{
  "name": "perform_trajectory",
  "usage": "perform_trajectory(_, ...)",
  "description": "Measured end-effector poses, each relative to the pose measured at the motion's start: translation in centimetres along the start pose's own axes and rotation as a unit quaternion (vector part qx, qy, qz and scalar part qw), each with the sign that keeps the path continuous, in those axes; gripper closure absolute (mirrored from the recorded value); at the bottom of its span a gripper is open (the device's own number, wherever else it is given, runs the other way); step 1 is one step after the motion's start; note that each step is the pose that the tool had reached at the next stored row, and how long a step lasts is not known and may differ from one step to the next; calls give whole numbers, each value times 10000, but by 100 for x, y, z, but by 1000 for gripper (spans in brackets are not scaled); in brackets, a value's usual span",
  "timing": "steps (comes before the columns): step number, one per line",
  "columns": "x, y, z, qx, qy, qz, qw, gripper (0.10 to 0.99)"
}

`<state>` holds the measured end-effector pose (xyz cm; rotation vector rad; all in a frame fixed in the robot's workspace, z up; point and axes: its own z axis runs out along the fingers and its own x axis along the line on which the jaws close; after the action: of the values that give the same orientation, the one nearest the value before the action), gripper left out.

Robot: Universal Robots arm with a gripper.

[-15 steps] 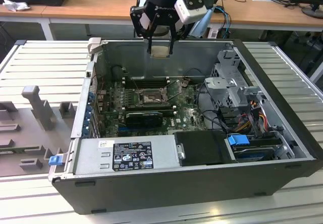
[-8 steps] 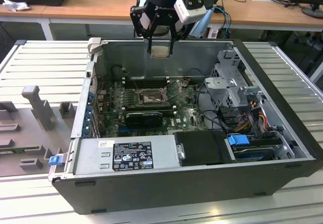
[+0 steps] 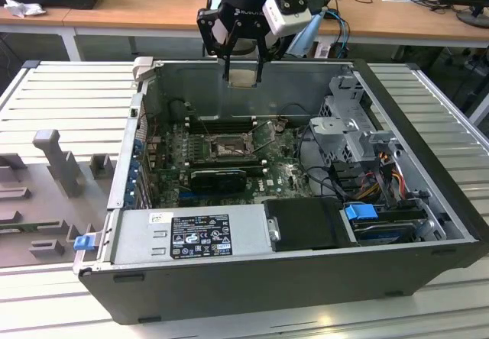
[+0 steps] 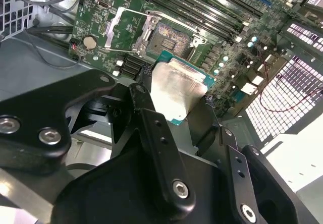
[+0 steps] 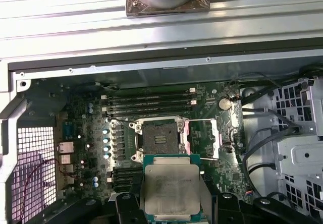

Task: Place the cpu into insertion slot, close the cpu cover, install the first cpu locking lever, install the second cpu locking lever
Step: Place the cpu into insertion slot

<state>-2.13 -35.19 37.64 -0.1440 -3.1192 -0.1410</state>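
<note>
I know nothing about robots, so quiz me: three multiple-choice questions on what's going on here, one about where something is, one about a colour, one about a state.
1. Where is the cpu relative to the computer case?
A) lying outside it
B) held in the gripper's jaws above its open top
C) lying flat on its floor

2. What colour is the cpu's top?
A) pale silvery-grey
B) red
C) black

3. How does the cpu cover stand at the insertion slot?
A) shut flat over it
B) clamped down on a chip
C) swung open, slot bare

Answers:
1 B, the exterior view shows the chip pinched above the case.
2 A, both wrist views show its metal top.
3 C, the first wrist view shows the frame flipped aside and the dark socket uncovered.
</note>
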Motion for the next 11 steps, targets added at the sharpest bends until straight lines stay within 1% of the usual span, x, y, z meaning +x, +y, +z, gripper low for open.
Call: perform_trajectory(11,0,0,0,-2,-7,81,10000,557)
